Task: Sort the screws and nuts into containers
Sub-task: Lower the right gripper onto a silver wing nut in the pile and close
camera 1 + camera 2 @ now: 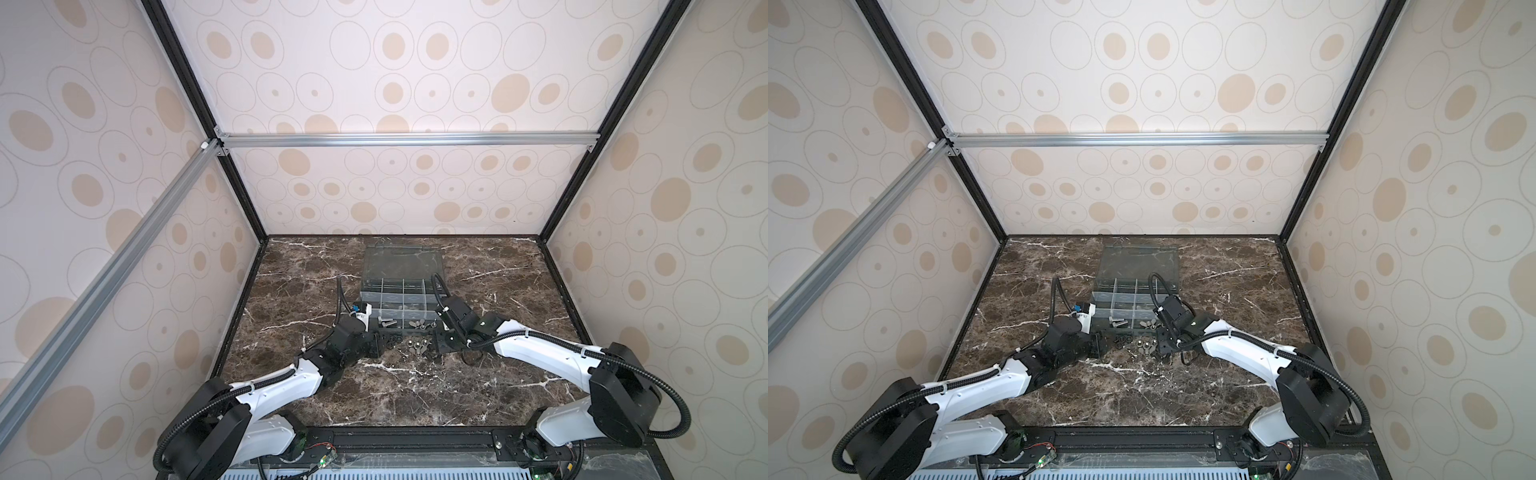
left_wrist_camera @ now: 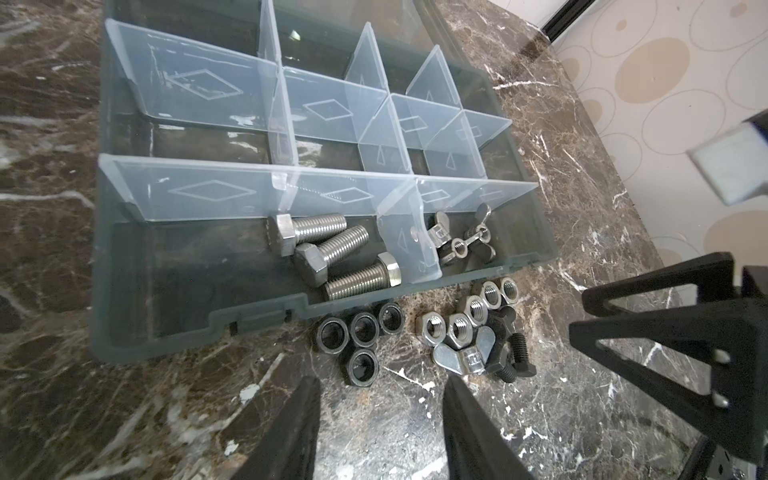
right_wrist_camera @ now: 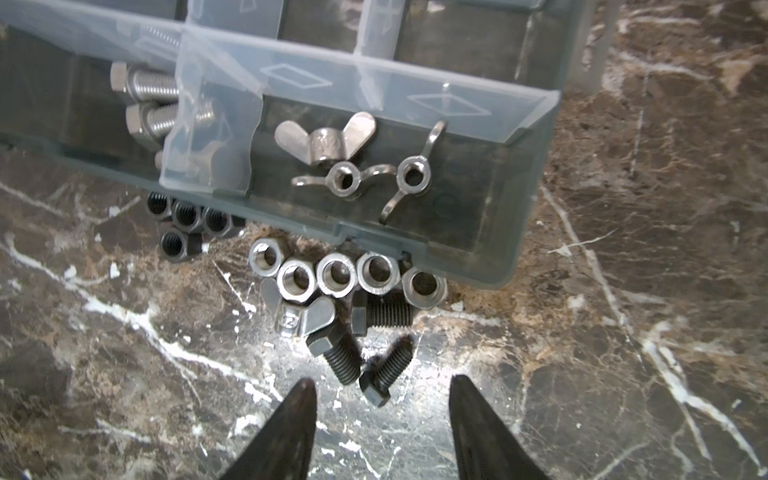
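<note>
With the jaws of left gripper (image 2: 380,384) and right gripper (image 3: 380,384) open and empty, lower the right pair squarely over the nearest black screw (image 3: 384,374) on the table (image 3: 623,374) just outside the organizer box (image 3: 457,259), pinching across its shaft without nudging the silver nuts (image 3: 337,291) close by.

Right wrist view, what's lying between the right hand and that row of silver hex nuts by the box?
In the right wrist view, three black screws and one silver wing nut lie between the open right hand and the silver hex nuts.
</note>
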Robot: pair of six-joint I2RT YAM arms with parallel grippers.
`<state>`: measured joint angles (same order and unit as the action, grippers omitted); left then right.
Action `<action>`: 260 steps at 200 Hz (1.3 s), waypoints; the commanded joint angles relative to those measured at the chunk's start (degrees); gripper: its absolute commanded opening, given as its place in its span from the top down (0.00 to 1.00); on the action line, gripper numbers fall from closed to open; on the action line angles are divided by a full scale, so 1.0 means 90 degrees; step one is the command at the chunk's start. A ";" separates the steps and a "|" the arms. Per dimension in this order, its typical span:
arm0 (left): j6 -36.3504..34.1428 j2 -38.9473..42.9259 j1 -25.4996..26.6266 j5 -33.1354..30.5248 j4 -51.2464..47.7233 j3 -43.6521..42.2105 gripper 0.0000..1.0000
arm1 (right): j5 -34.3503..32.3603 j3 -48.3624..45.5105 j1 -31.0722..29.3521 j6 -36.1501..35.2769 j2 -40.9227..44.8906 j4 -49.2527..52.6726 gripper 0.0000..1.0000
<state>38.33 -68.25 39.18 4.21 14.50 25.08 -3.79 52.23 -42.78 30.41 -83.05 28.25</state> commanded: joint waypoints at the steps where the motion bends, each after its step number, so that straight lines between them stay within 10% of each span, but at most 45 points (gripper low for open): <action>1: 0.0058 0.0250 0.0040 -0.0258 -0.0057 -0.0011 0.51 | 0.0210 0.0362 -0.0153 -0.0549 -0.0329 0.0175 0.45; 260: 0.0290 0.1331 0.0024 -0.0883 -0.0469 -0.0516 0.49 | 0.1059 0.1502 -0.0710 -0.1349 -0.2296 0.0158 0.44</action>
<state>39.97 -57.32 39.24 -2.52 11.25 20.75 5.28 64.79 -48.49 19.07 -102.65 28.29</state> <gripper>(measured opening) 0.511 0.555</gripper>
